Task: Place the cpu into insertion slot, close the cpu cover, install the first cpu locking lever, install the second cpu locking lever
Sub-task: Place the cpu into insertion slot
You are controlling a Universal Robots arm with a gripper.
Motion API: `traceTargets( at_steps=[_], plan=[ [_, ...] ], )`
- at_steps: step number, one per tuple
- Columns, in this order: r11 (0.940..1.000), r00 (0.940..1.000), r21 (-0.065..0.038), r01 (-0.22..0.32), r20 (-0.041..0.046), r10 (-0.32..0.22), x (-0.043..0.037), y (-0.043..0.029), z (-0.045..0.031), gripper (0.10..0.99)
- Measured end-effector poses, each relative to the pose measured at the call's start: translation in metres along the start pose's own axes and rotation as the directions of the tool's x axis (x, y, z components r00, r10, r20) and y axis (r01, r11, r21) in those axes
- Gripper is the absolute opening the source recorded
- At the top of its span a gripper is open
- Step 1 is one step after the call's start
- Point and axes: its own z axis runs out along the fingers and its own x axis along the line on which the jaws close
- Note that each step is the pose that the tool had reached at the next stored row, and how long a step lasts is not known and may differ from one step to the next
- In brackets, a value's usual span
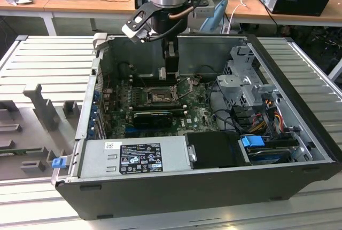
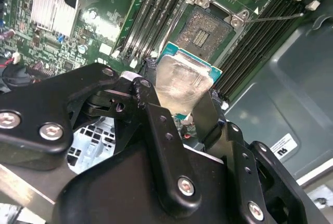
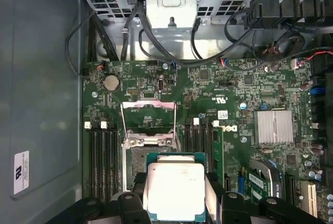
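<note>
One cpu (image 2: 183, 78) sits clamped between the gripper's (image 2: 183, 112) two fingers (image 2: 156, 122), near the one slot (image 2: 205, 30) but not in it; the slot's contacts lie bare; its one cover (image 3: 148, 115) stands raised at one slot edge; one lever (image 2: 276, 17) juts out beside the slot.

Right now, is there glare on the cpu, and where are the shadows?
Second wrist view: a bright, smeared sheen on the cpu top. First wrist view: the cpu reads evenly pale, no streaks. Exterior view: the board lies in shade inside the case.
</note>
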Motion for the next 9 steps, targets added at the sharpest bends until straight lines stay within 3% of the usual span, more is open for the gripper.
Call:
traceTargets(
  at_steps=[9],
  plan=[
    [1.0000, 1.0000, 0.002, 0.000, 0.0003, 0.000, -0.0002, -0.0016, 0.0199, 0.525]
  ],
)
